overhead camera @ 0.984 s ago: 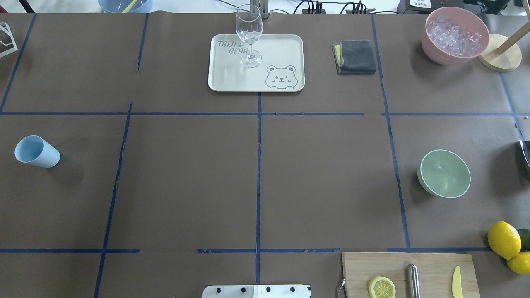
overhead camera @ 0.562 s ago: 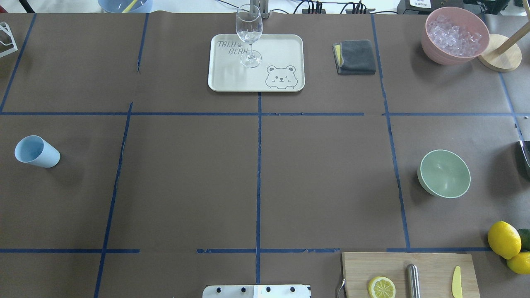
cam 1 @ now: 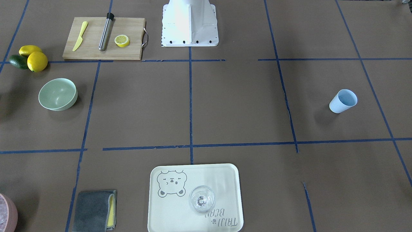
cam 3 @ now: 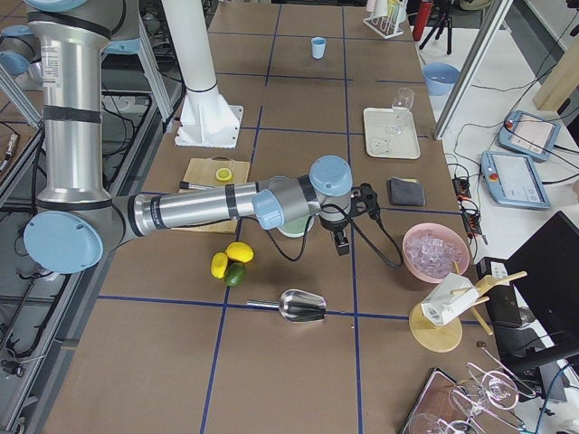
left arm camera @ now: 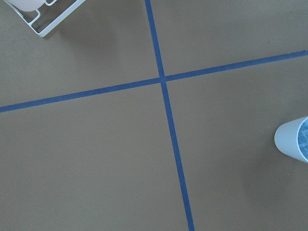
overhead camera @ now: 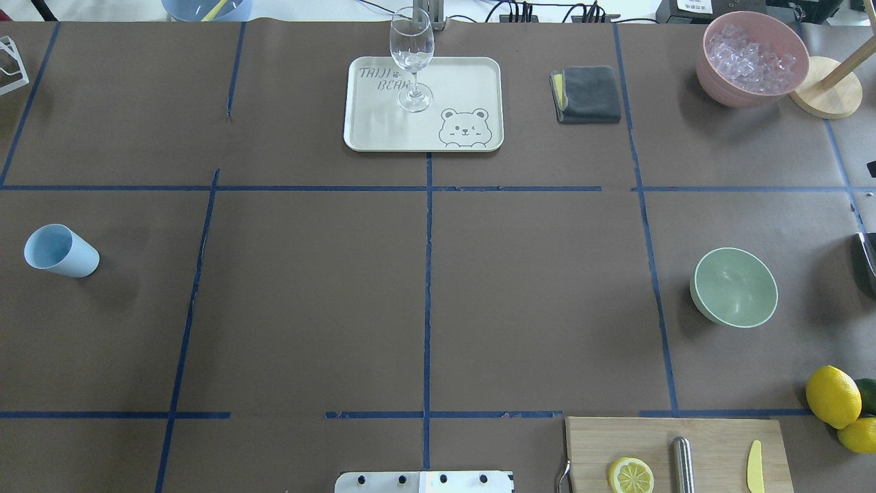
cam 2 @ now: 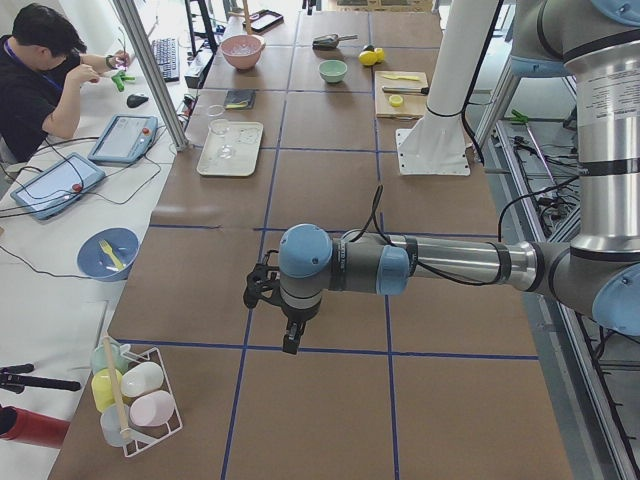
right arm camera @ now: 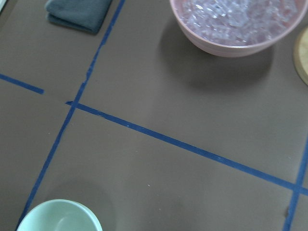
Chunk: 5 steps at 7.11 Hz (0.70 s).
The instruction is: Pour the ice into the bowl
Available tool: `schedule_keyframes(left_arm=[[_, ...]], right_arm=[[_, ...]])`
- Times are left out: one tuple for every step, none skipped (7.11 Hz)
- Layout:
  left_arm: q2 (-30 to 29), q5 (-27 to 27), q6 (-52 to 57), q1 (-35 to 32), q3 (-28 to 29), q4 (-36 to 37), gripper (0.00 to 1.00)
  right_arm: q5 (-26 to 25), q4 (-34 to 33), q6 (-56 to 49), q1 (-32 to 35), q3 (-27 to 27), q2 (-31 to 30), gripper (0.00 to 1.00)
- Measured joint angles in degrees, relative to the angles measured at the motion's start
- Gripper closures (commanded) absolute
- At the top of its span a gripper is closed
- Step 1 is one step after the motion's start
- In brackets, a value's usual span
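Fingers of the left gripper [cam 2: 290,338] hang over the brown table [overhead camera: 308,308]; spread or closed, I cannot tell, and likewise for the right gripper [cam 3: 342,242]. Small clear ice cubes [left arm camera: 302,140] sit in the pink bowl, and the pale blue plastic cup [overhead camera: 60,250] is just aside of the left fingers and probably staged for that arm. The round mint-green bowl [overhead camera: 736,287] stands empty near the right fingers, well apart from the cup.

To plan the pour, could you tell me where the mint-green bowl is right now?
In the overhead view the bowl stands upright on the robot's right side, beyond the cutting board and the lemons.
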Motion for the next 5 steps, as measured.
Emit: schedule_keyframes(left_arm=[[0.0, 0.0, 0.0, 0.0, 0.0, 0.0, 0.00], [-0.1, 0.0, -0.1, 0.1, 0.0, -0.1, 0.00], [-0.1, 0.0, -0.1, 0.1, 0.0, -0.3, 0.00], [-0.1, 0.0, 0.0, 0.1, 0.0, -0.4, 0.00], [-0.1, 0.0, 0.0, 0.1, 0.1, -0.5, 0.00]], right_arm=[[-1.4, 4.7, 2.1, -4.3, -0.6, 0.0, 0.00], [-2.4, 7.1, 5.1, -8.5, -1.2, -0.3, 0.00], [-3.6, 8.3, 7.8, -12.0, -1.6, -0.8, 0.00], [-4.4, 8.9, 9.1, -14.4, -1.8, -1.5, 0.00], [-4.8, 9.2, 9.5, -16.5, -2.0, -2.4, 0.00]])
